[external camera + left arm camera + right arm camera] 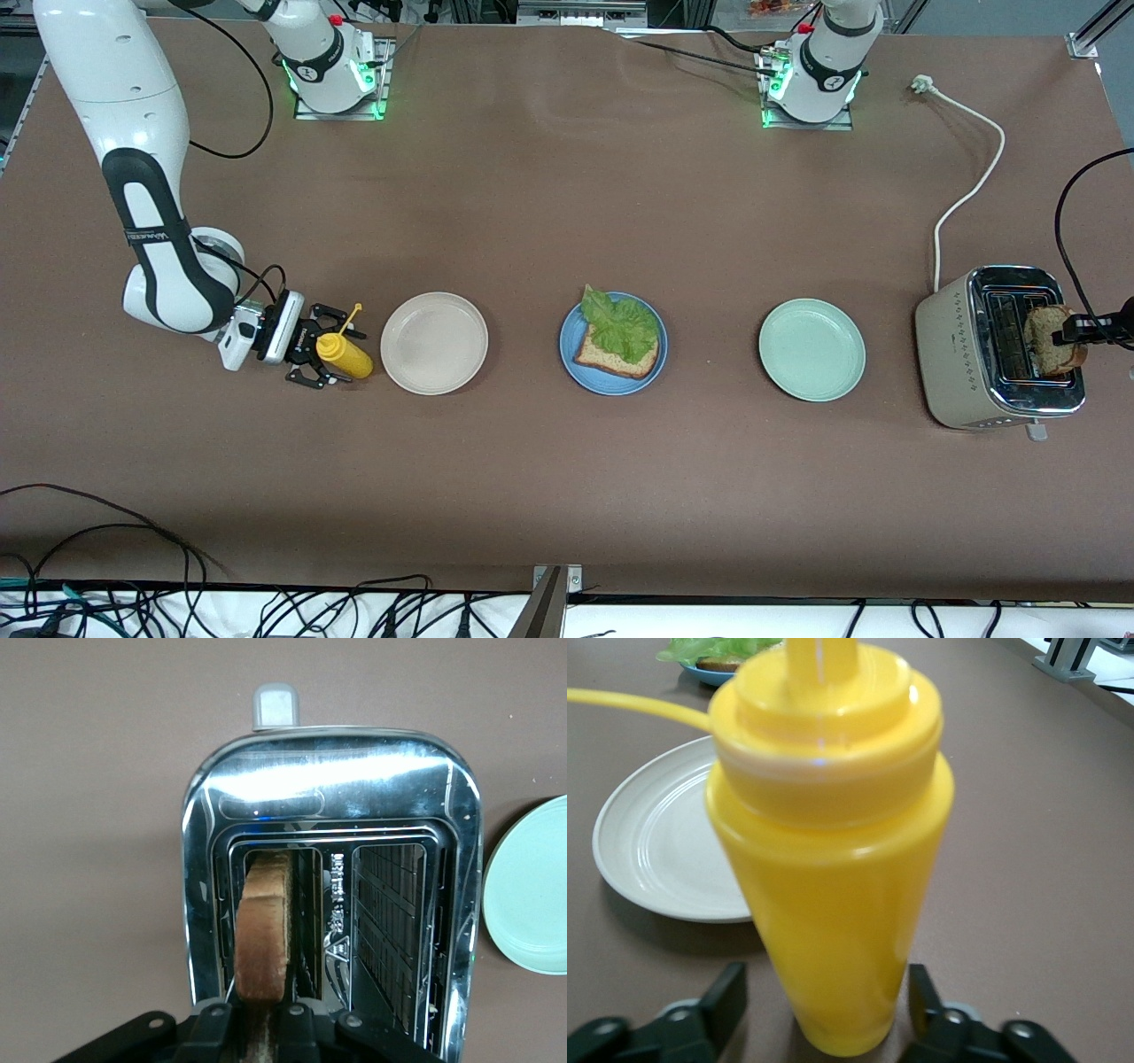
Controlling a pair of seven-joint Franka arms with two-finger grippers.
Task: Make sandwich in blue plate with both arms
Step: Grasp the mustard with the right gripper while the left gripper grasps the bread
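toaster (966, 354) top: shiny chrome metal | bottle (833, 842): glossy yellow plastic | table (567, 177): matt brown

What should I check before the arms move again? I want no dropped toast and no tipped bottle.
1. Left gripper shut on the toast slice: ok.
2. Slice out of the toaster: not ok, partly in its slot.
3. Right gripper straddling the yellow bottle: ok, fingers not touching it.
4. Bottle upright: ok.
5. Blue plate holding bread and lettuce: ok.
6. Firmness of grip on slice: cannot tell.
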